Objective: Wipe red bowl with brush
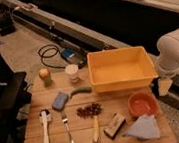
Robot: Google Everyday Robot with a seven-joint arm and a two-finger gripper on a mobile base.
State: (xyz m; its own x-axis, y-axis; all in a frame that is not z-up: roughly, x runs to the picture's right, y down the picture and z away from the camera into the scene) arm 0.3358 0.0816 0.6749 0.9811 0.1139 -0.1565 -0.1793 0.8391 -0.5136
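The red bowl (141, 102) sits on the wooden table (82, 132) at the right, just in front of the yellow tub. The brush (45, 132) lies at the table's left front, white and slim, its rounded head toward the back. My gripper (164, 86) hangs at the right edge of the view under the white arm (175, 48), beside the tub's right end and a little right of and behind the bowl. It holds nothing that I can see.
A large yellow tub (119, 69) stands at the back right. A fork (67, 128), yellow-handled tool (95, 131), dark block (114, 125), blue-grey cloth (144, 127), grapes (88, 110), blue sponge (60, 100), green pod (80, 91), cup (72, 72) and apple (45, 75) lie about.
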